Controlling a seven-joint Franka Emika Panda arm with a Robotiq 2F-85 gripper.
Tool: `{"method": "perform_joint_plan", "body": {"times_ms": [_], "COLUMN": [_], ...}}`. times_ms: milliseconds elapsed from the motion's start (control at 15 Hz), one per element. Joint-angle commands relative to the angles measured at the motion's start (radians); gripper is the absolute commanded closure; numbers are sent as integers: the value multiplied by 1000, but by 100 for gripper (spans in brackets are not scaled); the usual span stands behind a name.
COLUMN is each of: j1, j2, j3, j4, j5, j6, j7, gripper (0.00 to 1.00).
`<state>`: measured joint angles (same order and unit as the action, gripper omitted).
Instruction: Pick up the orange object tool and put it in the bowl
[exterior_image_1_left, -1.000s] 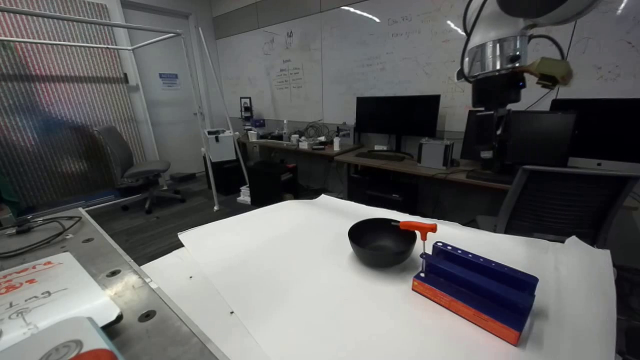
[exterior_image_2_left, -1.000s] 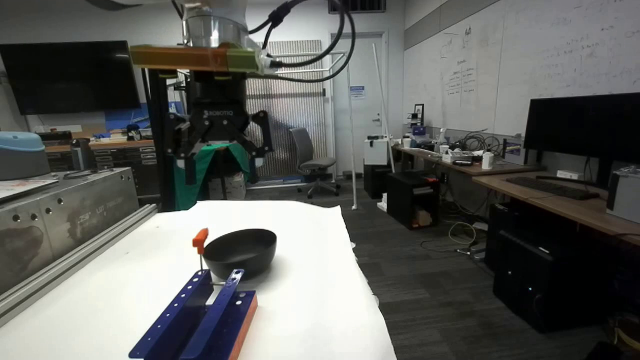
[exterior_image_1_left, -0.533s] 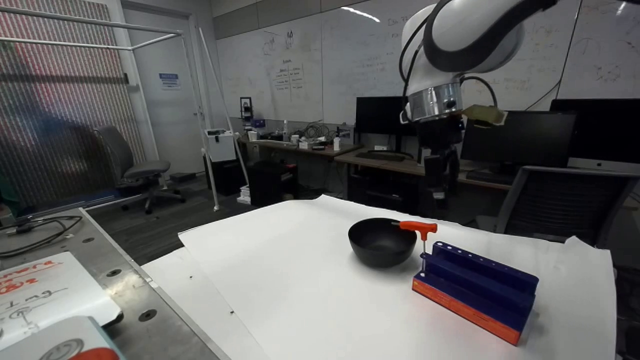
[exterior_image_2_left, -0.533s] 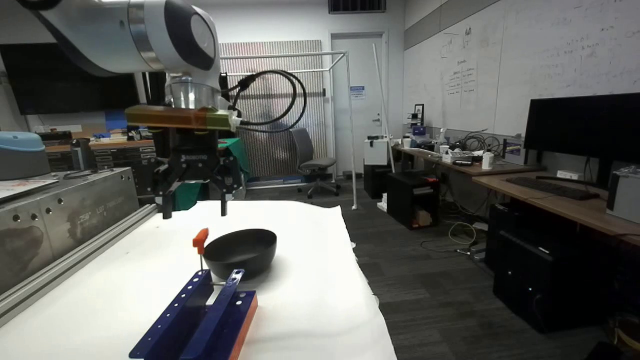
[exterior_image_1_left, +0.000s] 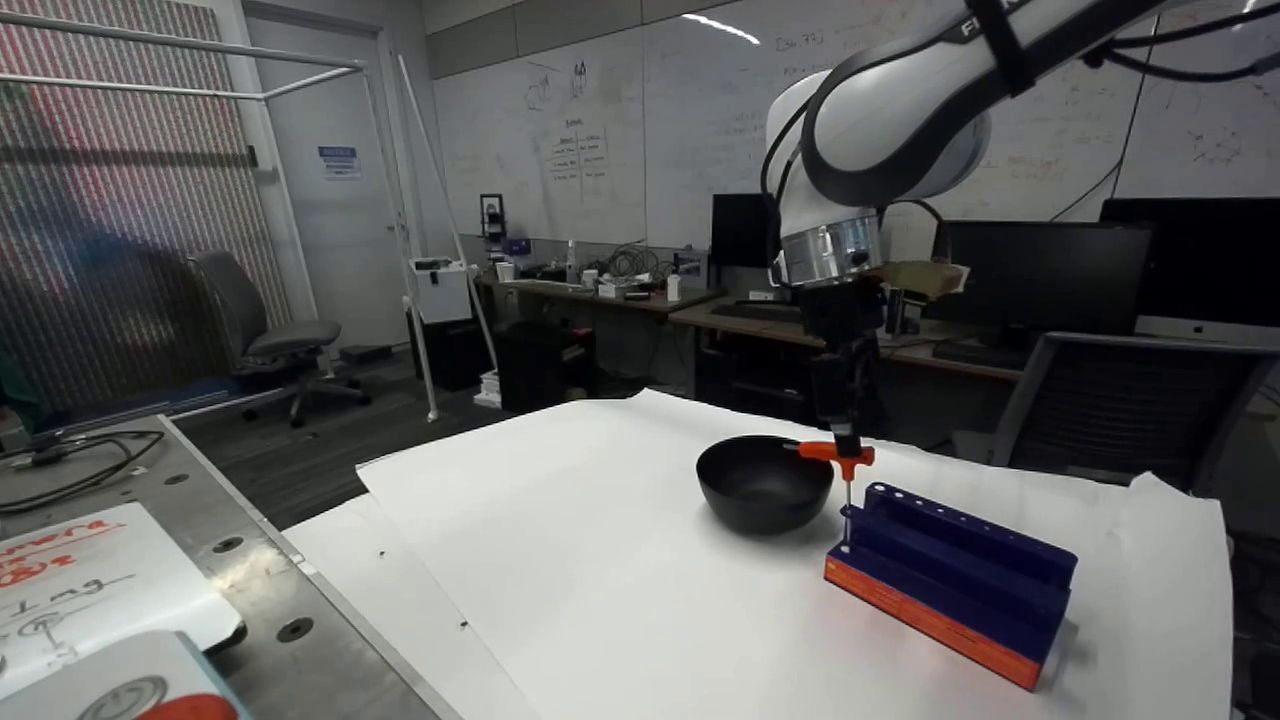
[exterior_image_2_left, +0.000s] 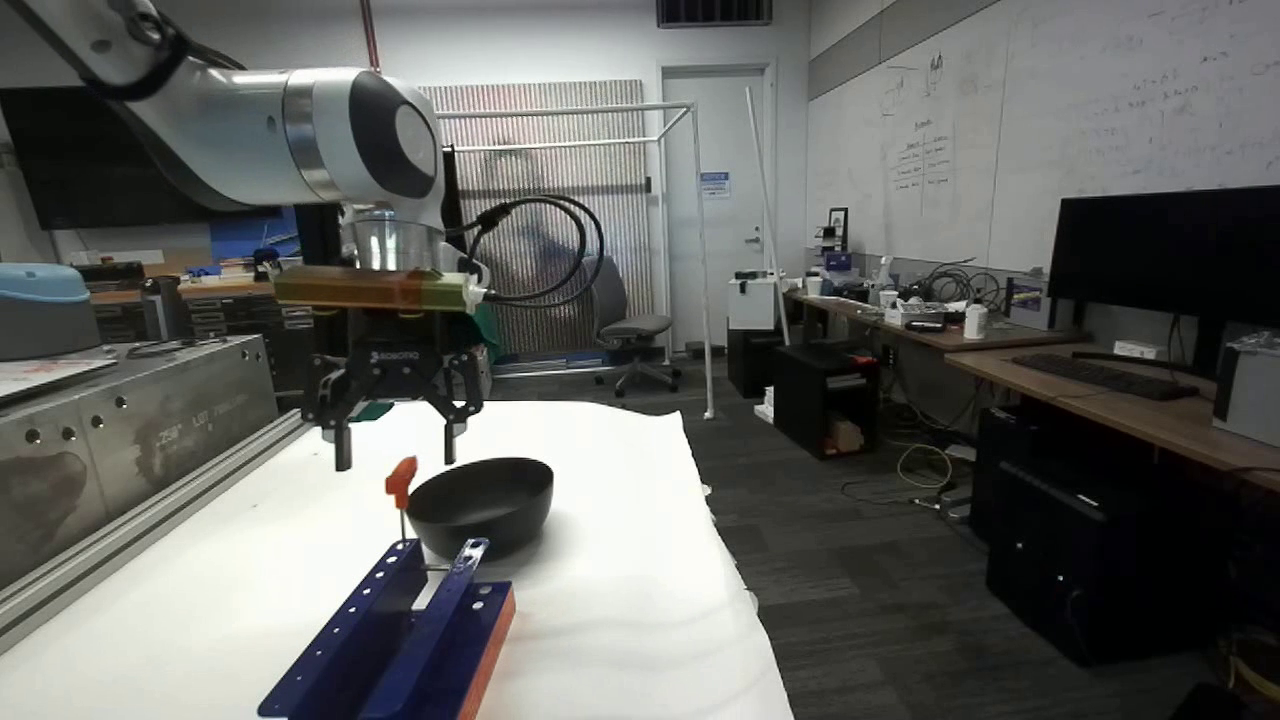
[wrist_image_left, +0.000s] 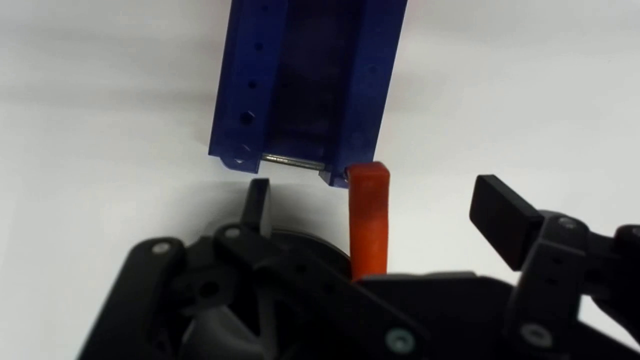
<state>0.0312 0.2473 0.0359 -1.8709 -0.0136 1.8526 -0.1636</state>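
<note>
The orange tool (exterior_image_1_left: 835, 453) has an orange-red T-shaped handle and a thin metal shaft. It stands upright in a hole at the end of a blue block, in both exterior views (exterior_image_2_left: 401, 482). My gripper (exterior_image_1_left: 847, 440) is open, with its fingertips just above the handle. In an exterior view the fingers (exterior_image_2_left: 397, 462) are spread on either side of the handle's line. In the wrist view the handle (wrist_image_left: 369, 220) lies between the spread fingers, touching neither fingertip. The black bowl (exterior_image_1_left: 765, 490) stands beside the tool and looks empty; the wrist view shows part of its rim (wrist_image_left: 320, 250).
The blue ridged block (exterior_image_1_left: 960, 560) with an orange-red base stands close to the bowl on the white-covered table (exterior_image_1_left: 600, 580). A metal bench (exterior_image_2_left: 120, 450) runs along one table side. An office chair (exterior_image_1_left: 1140, 410) stands behind the table.
My gripper has come down and, in an exterior view, moved left from high beside the table to just above the orange handle. It stays open. Tool, bowl and block have not moved.
</note>
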Motion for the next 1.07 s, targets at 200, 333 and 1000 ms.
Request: {"method": "perform_joint_plan", "body": {"times_ms": [200,333,1000], "j1": [-12,-11,4], "j2": [35,39,12], "j3": [8,8,5], "j4": [15,19,91], "j5": [26,21,-28], "j6": [59,49,-71], "j7": [-23,-27,-11], "gripper": [34,51,89]}}
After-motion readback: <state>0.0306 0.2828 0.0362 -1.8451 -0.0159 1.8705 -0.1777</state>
